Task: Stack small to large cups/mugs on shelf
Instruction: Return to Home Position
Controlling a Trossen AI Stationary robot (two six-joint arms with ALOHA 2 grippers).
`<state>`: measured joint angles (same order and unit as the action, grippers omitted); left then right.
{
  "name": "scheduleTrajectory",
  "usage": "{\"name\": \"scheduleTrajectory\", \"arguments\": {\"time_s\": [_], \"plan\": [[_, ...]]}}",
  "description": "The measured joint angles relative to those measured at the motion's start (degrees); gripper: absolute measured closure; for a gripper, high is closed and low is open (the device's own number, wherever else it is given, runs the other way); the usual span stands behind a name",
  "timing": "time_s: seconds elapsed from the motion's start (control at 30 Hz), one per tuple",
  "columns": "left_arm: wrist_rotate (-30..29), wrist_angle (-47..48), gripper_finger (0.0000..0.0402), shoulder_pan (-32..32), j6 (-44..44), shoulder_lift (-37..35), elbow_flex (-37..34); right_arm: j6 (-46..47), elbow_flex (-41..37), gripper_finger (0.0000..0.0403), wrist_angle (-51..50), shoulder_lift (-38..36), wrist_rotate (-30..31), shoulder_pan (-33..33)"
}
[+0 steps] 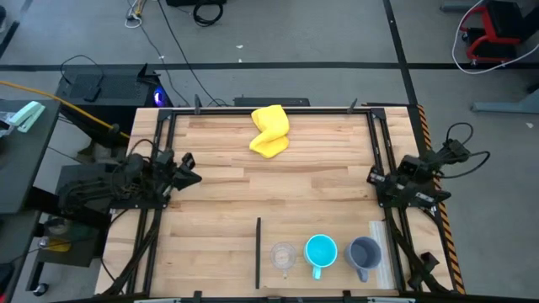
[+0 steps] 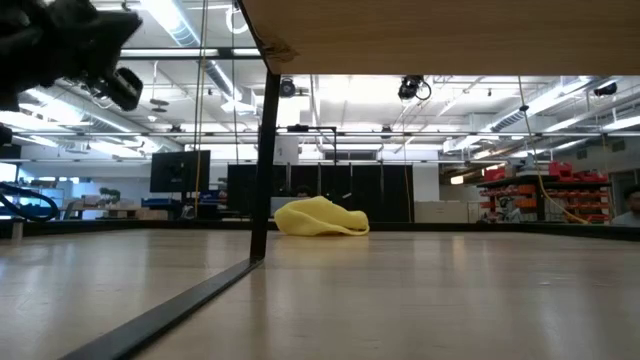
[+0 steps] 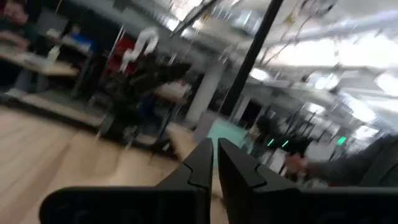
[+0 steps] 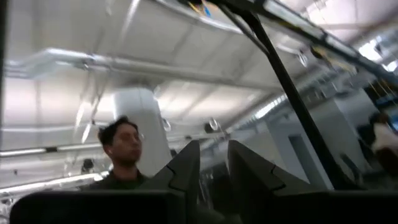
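Observation:
Three cups stand mouth up in a row on the shelf board point(image 1: 337, 273) at the table's near right. From left to right they are a small clear glass cup point(image 1: 284, 256), a bright-blue mug point(image 1: 321, 251) and a grey-blue mug point(image 1: 364, 252). My left gripper point(image 1: 192, 175) hovers by the table's left edge. Its fingers point(image 3: 202, 162) are shut with only a slit between them and nothing in it. My right gripper point(image 1: 373, 177) hovers by the right edge, open point(image 4: 213, 152) and empty. Both are far from the cups.
A crumpled yellow cloth point(image 1: 270, 130) point(image 2: 320, 217) lies at the far middle of the table. In the low view the shelf's board point(image 2: 440, 35) spans overhead on a thin dark post point(image 2: 263, 160). A person point(image 4: 124, 149) shows in the room beyond the table.

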<state>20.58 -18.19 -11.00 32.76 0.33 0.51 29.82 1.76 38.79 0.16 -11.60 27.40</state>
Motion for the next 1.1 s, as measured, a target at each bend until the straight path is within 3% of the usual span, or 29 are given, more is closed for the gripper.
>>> {"name": "scheduleTrajectory", "arguments": {"time_s": [0.27,0.57,1.1], "plan": [[-0.1,14.1,0.0378,0.0,-7.1,0.1,0.0,-4.0,0.0,0.0312,-19.8,0.0,1.1,0.0],[0.0,12.7,0.0374,0.0,-9.5,1.2,0.0,-2.1,0.0,0.0312,-37.7,0.2,1.1,0.0],[0.0,12.5,0.0373,0.0,-9.5,1.2,0.0,0.0,0.0,0.0312,-39.3,0.4,1.1,0.0]]}}
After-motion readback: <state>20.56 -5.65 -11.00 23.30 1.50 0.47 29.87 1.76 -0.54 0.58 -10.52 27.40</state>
